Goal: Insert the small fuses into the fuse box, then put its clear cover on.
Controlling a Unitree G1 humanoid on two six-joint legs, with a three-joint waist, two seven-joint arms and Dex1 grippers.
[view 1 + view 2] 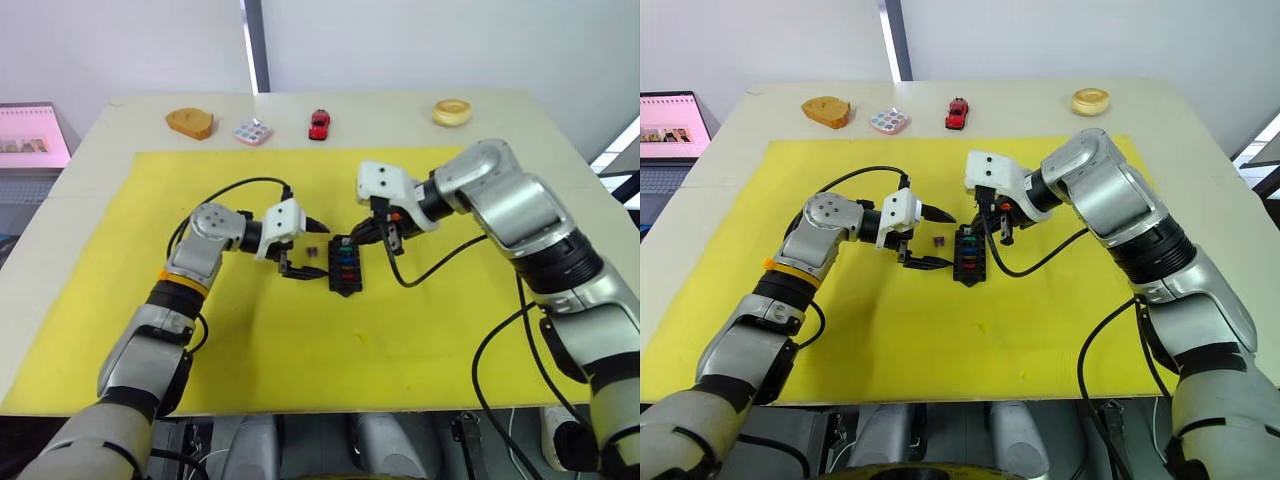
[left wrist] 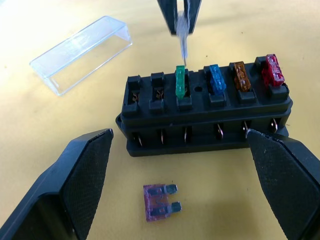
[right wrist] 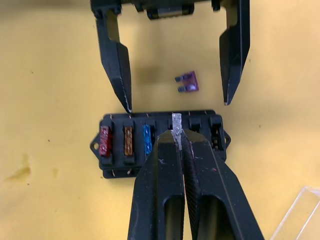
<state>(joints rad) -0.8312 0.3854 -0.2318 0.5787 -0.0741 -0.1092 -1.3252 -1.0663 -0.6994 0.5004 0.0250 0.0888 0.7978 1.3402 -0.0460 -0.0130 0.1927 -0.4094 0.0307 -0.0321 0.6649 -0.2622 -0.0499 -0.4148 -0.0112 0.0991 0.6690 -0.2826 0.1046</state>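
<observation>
The black fuse box lies on the yellow mat with green, blue, brown and red fuses in one row and two slots beside the green one empty. My right gripper is shut on a grey fuse, held just above the box near the green fuse. My left gripper is open beside the box, its fingers either side of a purple fuse lying flat on the mat. The clear cover rests on the mat beyond the box.
The yellow mat covers most of the table. Along the far edge sit a bread-like piece, a multicoloured tile, a red toy car and a round yellow object. A screen stands off the table's left.
</observation>
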